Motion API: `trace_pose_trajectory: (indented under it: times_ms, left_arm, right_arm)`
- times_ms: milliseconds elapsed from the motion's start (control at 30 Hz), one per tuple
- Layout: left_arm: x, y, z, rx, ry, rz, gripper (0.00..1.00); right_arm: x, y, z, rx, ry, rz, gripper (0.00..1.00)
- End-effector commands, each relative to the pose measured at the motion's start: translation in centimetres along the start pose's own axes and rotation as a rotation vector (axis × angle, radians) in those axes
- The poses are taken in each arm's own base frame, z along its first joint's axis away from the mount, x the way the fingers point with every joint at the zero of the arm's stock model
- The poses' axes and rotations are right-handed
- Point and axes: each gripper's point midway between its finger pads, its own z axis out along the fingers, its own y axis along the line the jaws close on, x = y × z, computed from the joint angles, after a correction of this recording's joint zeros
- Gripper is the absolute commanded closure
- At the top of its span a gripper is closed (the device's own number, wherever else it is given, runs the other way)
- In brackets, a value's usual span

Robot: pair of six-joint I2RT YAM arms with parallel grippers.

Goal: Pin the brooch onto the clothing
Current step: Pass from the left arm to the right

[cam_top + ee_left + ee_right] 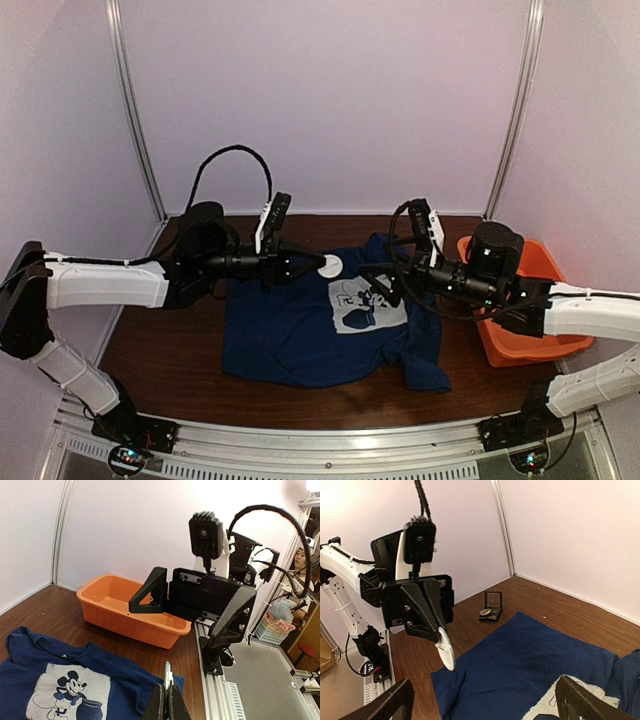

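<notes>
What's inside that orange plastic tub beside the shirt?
The visible floor of the orange plastic tub looks bare. The right gripper's black finger covers one end in the left wrist view, so that part cannot be checked.

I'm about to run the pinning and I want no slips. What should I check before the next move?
1. Brooch held by the left end effector: ok, shut on it.
2. Right end effector open and free to help: ok.
3. T-shirt print side up: ok.
4. T-shirt lying flat: not ok, bunched at one corner.
5. Brooch's pin open: cannot tell.
</notes>
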Motion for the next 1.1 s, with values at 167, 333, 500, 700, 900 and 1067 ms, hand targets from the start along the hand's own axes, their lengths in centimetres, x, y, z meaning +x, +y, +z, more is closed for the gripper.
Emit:
trace_pose_trajectory:
  times_ms: [167, 333, 500, 700, 900, 1067]
  left_arm:
    - [-4.3, -0.1, -2.1, -0.084, -0.140, 0.056, 1.00]
    - [-4.3, 0.1, -2.3, -0.089, -0.177, 0.031, 1.00]
    - [-4.4, 0.0, -2.8, -0.098, -0.221, 0.024, 1.00]
    - [-4.1, 0.2, -3.2, -0.109, -0.246, 0.019, 1.00]
    - [-3.9, 0.1, -3.1, -0.089, -0.264, 0.002, 1.00]
    - [-3.7, 0.0, -3.0, -0.070, -0.262, -0.008, 1.00]
  right_arm:
    - [-0.5, -5.1, -1.7, 0.308, -0.042, 0.087, 0.00]
    - [-0.2, -3.3, -0.9, 0.194, 0.004, 0.026, 0.00]
    - [-0.2, -1.8, 0.2, 0.099, 0.001, 0.032, 0.02]
    - [-0.5, 0.0, 1.6, 0.009, 0.009, 0.021, 0.04]
    - [-0.8, 0.9, 2.1, -0.035, -0.021, 0.013, 0.04]
    - [-1.2, 1.1, 2.6, -0.050, -0.027, 0.016, 0.05]
